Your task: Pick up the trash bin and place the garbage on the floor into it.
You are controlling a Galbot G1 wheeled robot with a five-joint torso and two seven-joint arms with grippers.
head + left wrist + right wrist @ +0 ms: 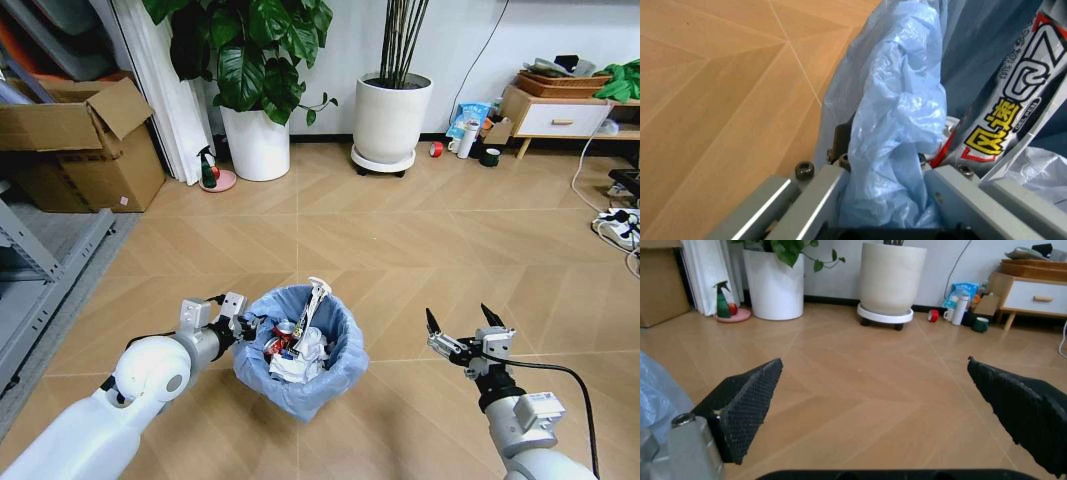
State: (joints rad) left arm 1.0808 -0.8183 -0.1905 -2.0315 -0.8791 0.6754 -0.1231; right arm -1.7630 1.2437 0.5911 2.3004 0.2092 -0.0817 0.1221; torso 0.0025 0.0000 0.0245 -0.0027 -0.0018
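A: Item one, left gripper [237, 322]?
B: Clamped on the rim of the trash bin [340, 370], blue liner bunched between its fingers [815, 200].

A: Contents of the bin?
B: Garbage [296, 350]: crumpled white paper, a red piece, and a long silvery wrapper [1013, 120] standing up just inside the held rim.

A: Item two, right gripper [467, 322]?
B: Jaws spread wide, holding nothing, over bare floor [400, 250], well apart from the bin's far side.
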